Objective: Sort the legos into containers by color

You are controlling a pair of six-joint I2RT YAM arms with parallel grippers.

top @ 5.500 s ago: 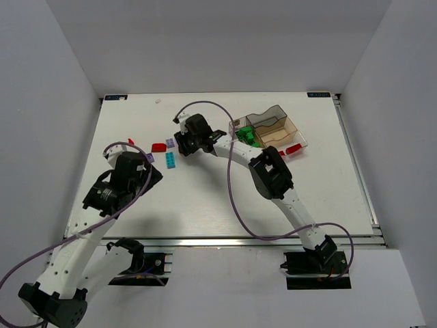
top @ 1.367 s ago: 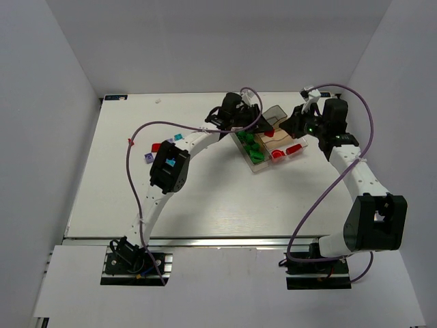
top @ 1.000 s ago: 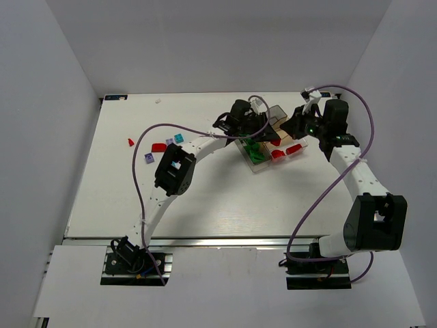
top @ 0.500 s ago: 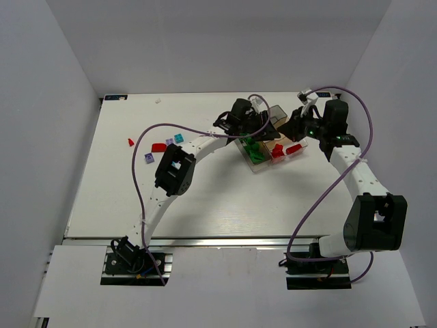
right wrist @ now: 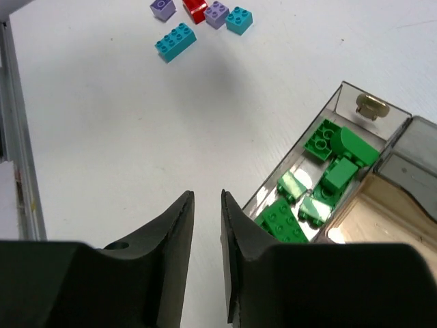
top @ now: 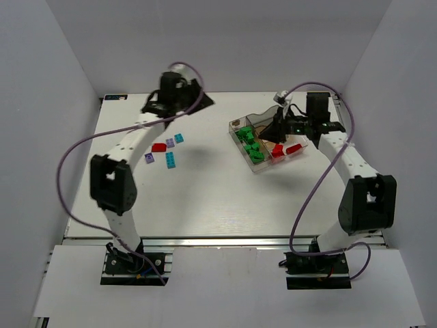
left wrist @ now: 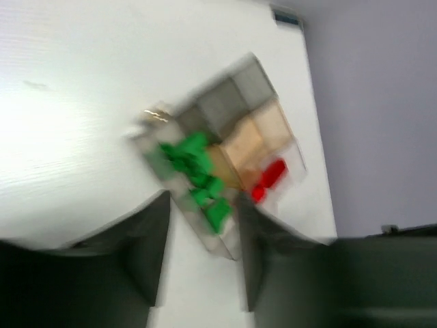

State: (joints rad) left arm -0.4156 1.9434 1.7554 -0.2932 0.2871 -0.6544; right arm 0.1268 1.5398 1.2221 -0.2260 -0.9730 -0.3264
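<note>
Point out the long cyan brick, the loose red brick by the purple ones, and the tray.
Long cyan brick [right wrist: 175,42], right wrist view, middle of its studded top.
Red brick [top: 158,147], top view, centre of its top face.
Tray [top: 260,121], top view, bare far compartment.

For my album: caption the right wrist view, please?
Green legos sit in the tray's long section; five loose bricks lie beyond.

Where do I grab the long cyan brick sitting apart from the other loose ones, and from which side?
Take the long cyan brick across its two long sides at mid-length, coming straight down. It lies flat, studs up, with bare table all around, so nothing blocks either long side, and that width is probably the easier span.
</note>
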